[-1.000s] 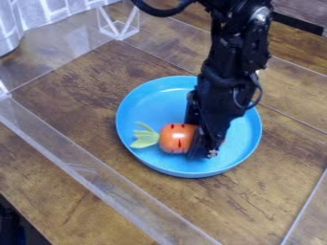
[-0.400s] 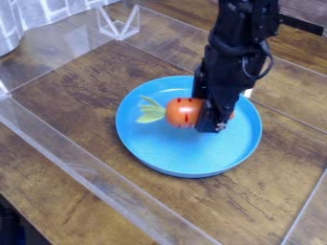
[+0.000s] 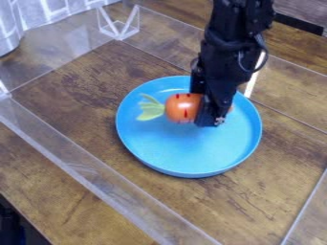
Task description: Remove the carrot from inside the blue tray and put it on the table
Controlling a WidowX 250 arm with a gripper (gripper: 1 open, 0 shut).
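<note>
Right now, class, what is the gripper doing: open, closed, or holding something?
Gripper: closed on the carrot, holding it over the blue tray.

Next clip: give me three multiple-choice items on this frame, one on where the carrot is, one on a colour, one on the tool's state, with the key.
1. Where is the carrot?
A. over the blue tray
B. on the table beside the tray
C. against the clear barrier

2. What colour are the carrot's leaves?
A. dark red
B. pale green
C. white

3. What state is the tool in?
A. open above the tray
B. shut on the carrot
C. shut on nothing

Key: 1 A, the carrot sits within the tray's outline, not on the wood. 2 B, the leaves pointing left are pale green. 3 B, the dark fingers close around the orange body.
</note>
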